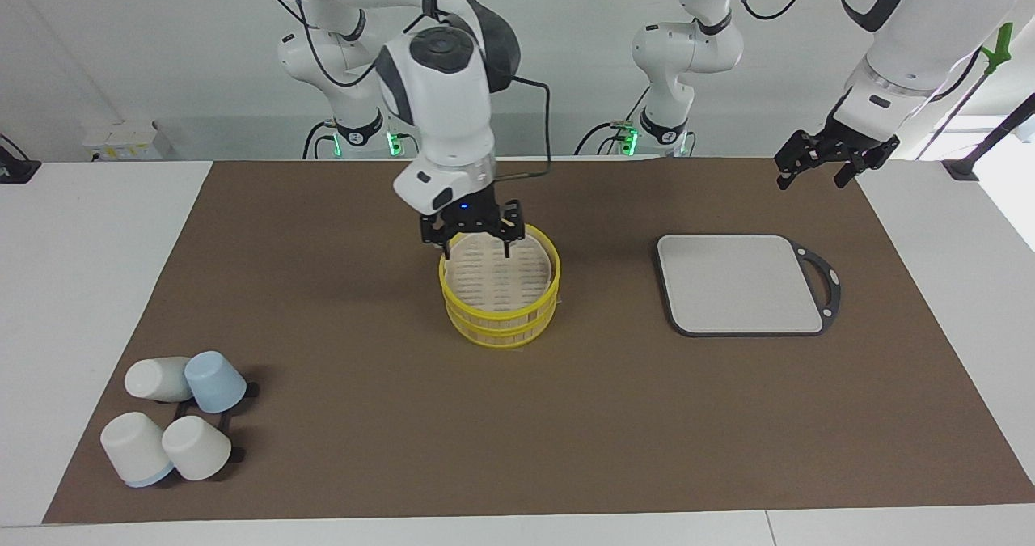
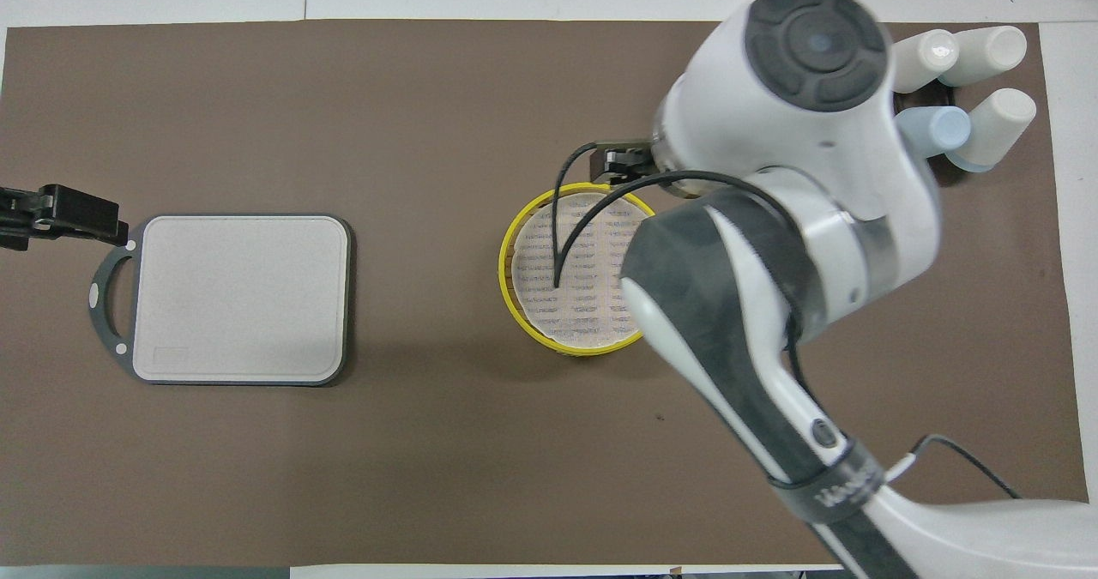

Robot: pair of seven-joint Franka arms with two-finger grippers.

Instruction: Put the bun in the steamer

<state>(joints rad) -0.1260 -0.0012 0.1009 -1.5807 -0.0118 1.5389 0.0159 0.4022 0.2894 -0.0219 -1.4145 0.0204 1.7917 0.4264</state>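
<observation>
While the left end effector [image 1: 833, 166] waits with fingers spread, holding nothing, high over the tabletop [image 1: 340, 303] near the grey cutting board [image 1: 740, 283], the right end effector [image 1: 475, 234] hangs wide open and empty well above the steamer [image 1: 500, 291], toward the side away from the robots. No bun can be made out on the steamer's slatted top. Four upturned cups [image 1: 174, 425] cluster at the right arm's end.

A white worktop [image 1: 73, 287] carries a brown mat [image 1: 364, 416]. On the mat, the yellow-rimmed steamer [image 1: 500, 295] stands mid-worktop, a grey cutting board [image 1: 740, 283] lies toward the left arm's end, and 4 upturned cups [image 1: 174, 416] cluster toward the right arm's end, farthest from the robots.
</observation>
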